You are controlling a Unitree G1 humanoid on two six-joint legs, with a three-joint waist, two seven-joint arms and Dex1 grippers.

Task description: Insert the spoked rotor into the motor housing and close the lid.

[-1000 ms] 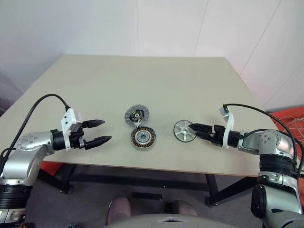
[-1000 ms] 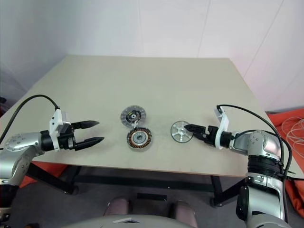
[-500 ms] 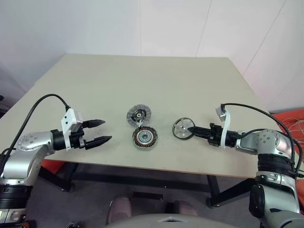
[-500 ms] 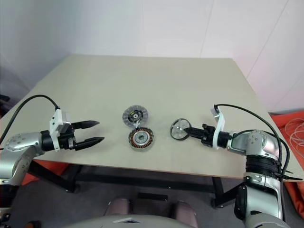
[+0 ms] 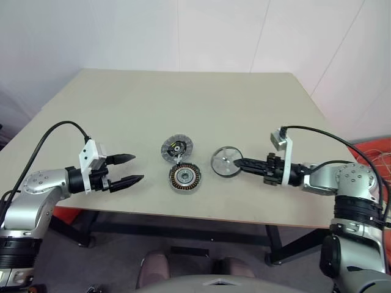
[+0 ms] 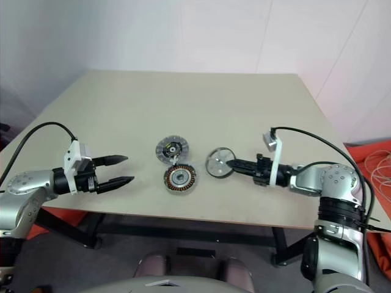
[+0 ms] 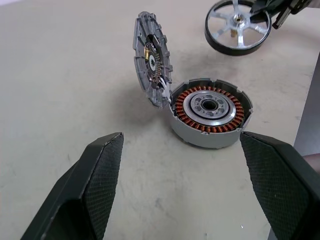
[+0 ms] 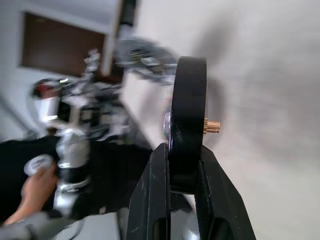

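Head views: our right gripper [image 5: 237, 163] pinches the spoked rotor [image 5: 225, 162] by its rim, just right of the motor housing [image 5: 184, 177]; we level it and centre it over the windings; the lid [image 5: 176, 148] lies open behind. Left wrist view: our left gripper [image 7: 182, 172] stands spread, empty; nothing obstructs.
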